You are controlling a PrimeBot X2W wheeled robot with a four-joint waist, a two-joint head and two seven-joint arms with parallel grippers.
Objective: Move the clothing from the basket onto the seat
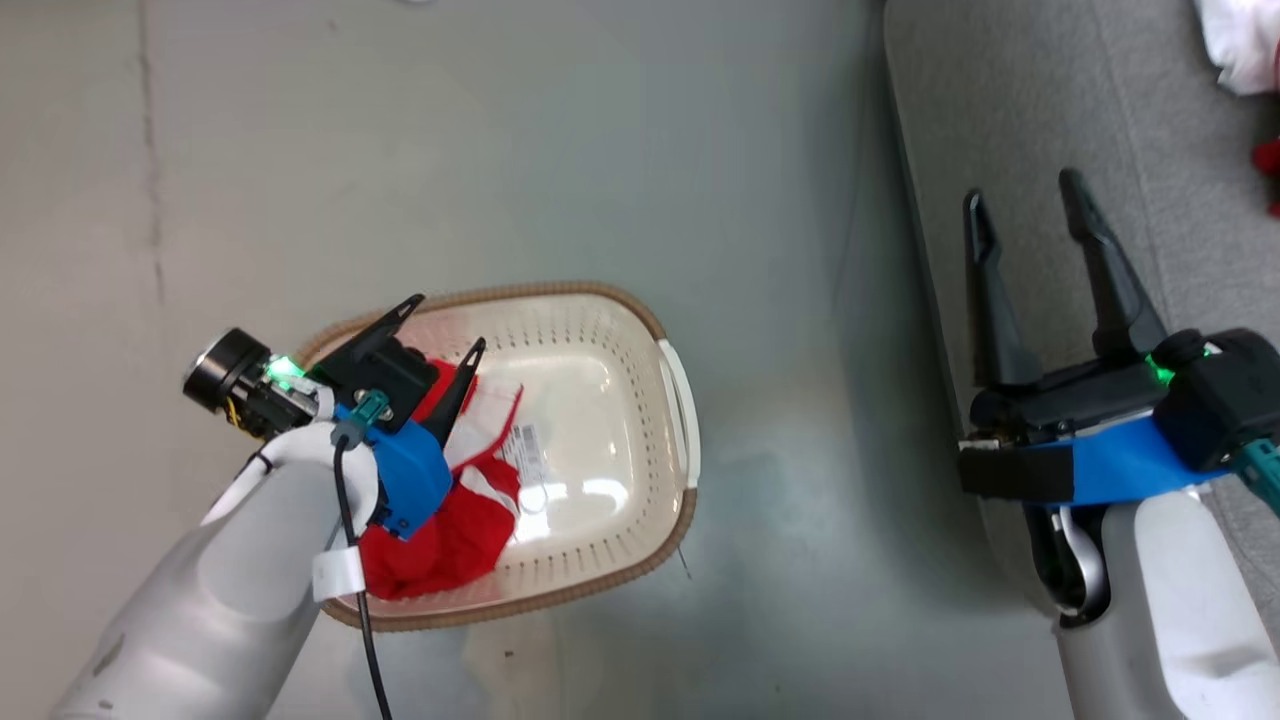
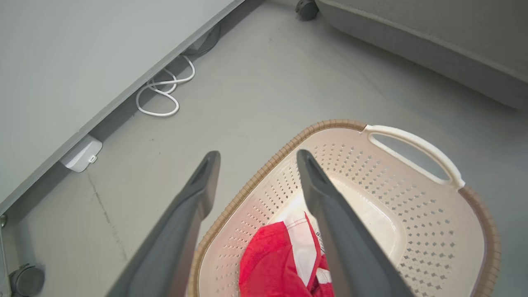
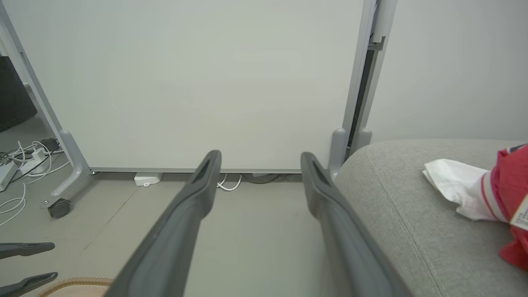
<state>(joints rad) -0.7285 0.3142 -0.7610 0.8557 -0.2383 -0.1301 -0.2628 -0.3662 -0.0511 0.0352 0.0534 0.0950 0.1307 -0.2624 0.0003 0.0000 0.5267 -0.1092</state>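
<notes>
A red garment with white stripes (image 1: 455, 530) (image 2: 276, 264) lies crumpled in the near-left part of the cream basket (image 1: 600, 320) (image 2: 412, 214); a barcode sticker shows on the basket's bottom. My left gripper (image 1: 445, 325) (image 2: 258, 159) hovers open above the basket's left rim, one finger over the floor, the other over the garment. My right gripper (image 1: 1025, 205) (image 3: 260, 159) stands open above the left edge of the grey seat (image 1: 1010, 100) (image 3: 412, 214), nothing between its fingers. Another red and white garment (image 3: 495, 194) (image 1: 1250, 50) lies on the seat.
The basket stands on a smooth grey floor (image 1: 500, 150). A white wall panel on castors (image 3: 185, 82) stands beyond, with white cables (image 2: 165, 93) and a small white box (image 2: 81, 154) at its foot. The other arm's fingers (image 3: 24, 264) show at the right wrist view's lower left.
</notes>
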